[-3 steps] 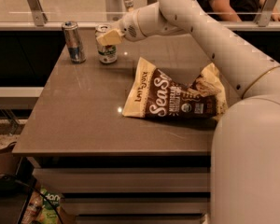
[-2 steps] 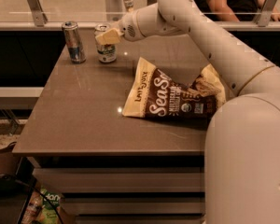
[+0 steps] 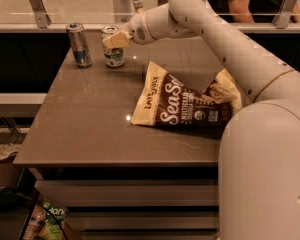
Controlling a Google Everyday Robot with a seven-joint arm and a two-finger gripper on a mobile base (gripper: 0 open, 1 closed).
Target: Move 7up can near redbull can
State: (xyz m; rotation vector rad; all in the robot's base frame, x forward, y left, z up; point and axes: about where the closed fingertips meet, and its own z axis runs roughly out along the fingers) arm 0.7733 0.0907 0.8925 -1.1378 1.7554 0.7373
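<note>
The 7up can [image 3: 113, 56], short with a white and green label, stands upright on the table's far left part. The redbull can [image 3: 79, 45], tall, slim, silver and blue, stands upright just to its left with a small gap between them. My gripper [image 3: 116, 39] reaches in from the right and sits at the 7up can's upper part, covering some of its top. The can's base rests on the table.
A brown and cream SeaSalt chip bag [image 3: 180, 103] lies in the middle right of the brown table [image 3: 85, 124]. A glass railing [image 3: 37, 6] runs behind the table. My arm [image 3: 225, 39] spans the back right. A person stands behind the railing.
Almost nothing differs. My gripper stays at the 7up can's top and both cans stand in the same places.
</note>
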